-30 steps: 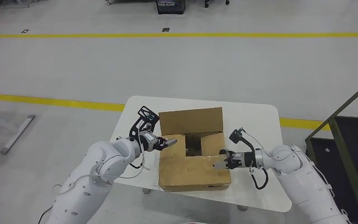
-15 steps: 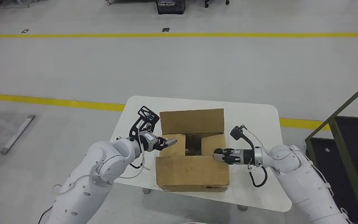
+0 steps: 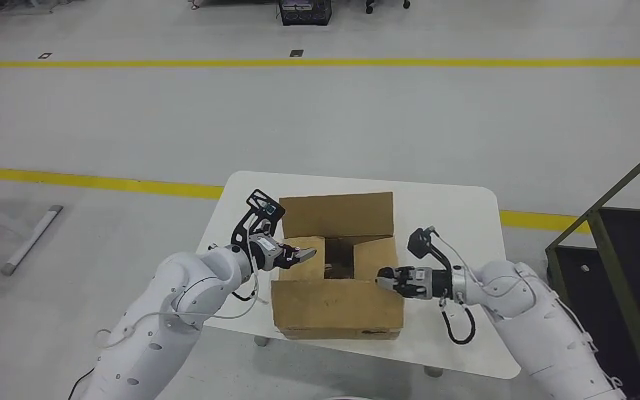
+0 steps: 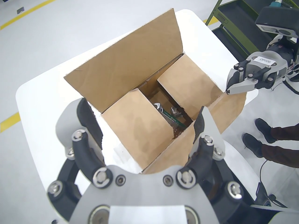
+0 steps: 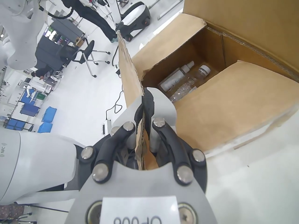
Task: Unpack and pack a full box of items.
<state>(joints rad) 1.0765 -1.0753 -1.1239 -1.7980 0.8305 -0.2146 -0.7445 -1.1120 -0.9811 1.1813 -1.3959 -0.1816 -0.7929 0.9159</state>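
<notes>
Two grippers sit at one brown cardboard box, which stands in the middle of a white table. The right gripper is at the box's near right corner. Its fingers are pressed together on the edge of the near flap, pinching the cardboard so that the flap stands raised off the opening. The left gripper is at the box's left side with its fingers spread wide. One fingertip is close to the near flap's left corner, though I cannot tell whether it touches.

The box is plain corrugated board with a ragged tear along the held edge. Its far flap stands open, tilted away from the opening. The two side flaps lie folded inward over the opening, with a dark gap between them.

Most of the contents are hidden under the side flaps. In the gap, the left wrist view shows the head of a wrench with a green handle cut off by a flap. The right wrist view shows a white bottle beside a clear bottle with a white cap, both lying down and partly covered.

A white label with short dark print is on the right gripper's housing.
</notes>
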